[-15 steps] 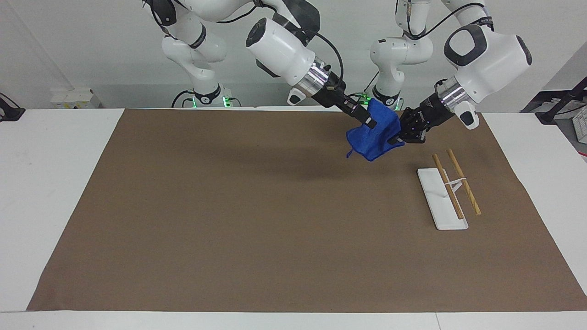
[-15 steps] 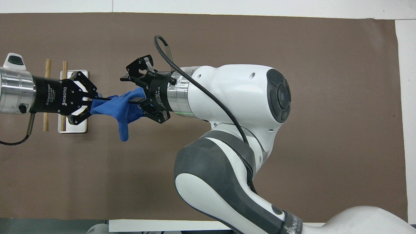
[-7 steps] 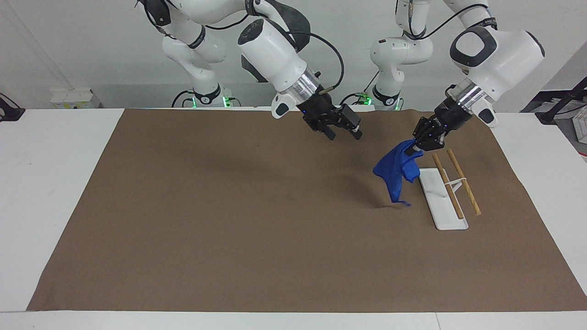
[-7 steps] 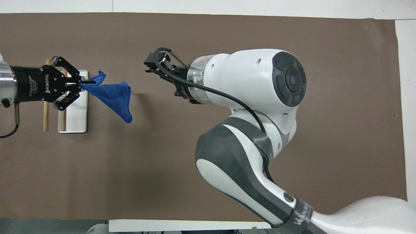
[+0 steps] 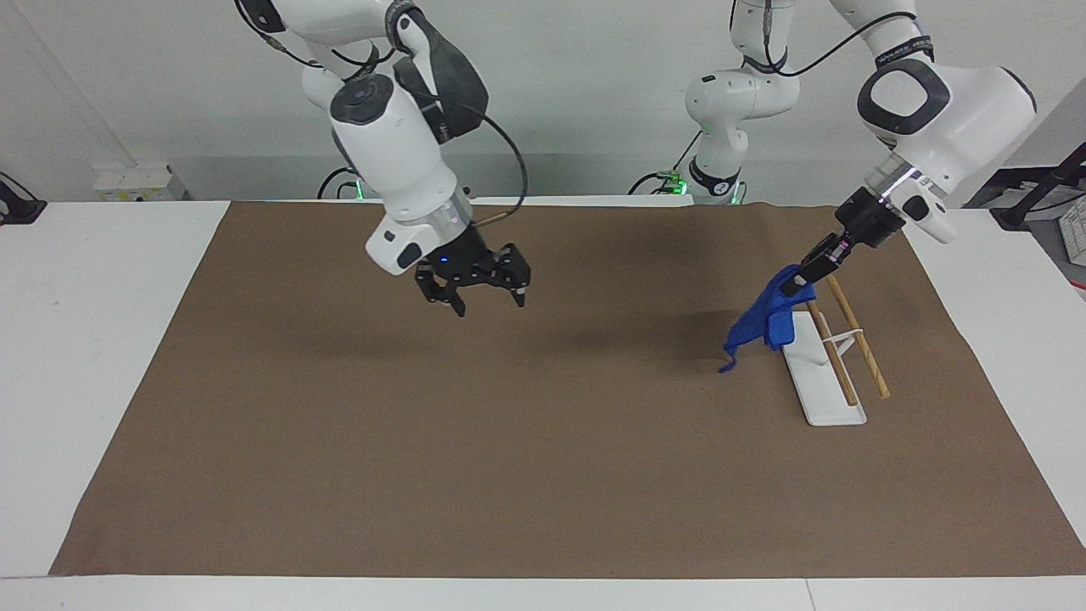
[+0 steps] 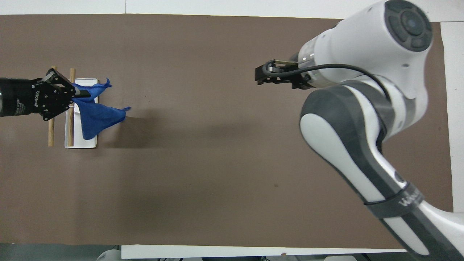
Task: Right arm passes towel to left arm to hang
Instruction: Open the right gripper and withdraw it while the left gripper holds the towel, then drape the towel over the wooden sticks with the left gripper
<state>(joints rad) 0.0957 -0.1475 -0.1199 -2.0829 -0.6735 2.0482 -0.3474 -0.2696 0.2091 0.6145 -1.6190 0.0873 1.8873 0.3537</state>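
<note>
Towel (image 5: 766,317), bunched in left hand (image 5: 796,284), hides part of rack (image 5: 827,386).

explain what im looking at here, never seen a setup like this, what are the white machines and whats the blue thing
These are two white robot arms at a table covered with a brown paper sheet. One picture is taken from across the table, facing the robots; the other looks down from above their own end.

The blue thing is a towel. The left arm's pincer is shut on its top edge, so it dangles in the air, right beside a small rack: a white base carrying two wooden rods. The rack sits toward the left arm's end of the table.

The right arm's pincer hangs open and empty over the middle of the sheet, and holds nothing.

The two arms' green-lit bases stand at the table's edge.
</note>
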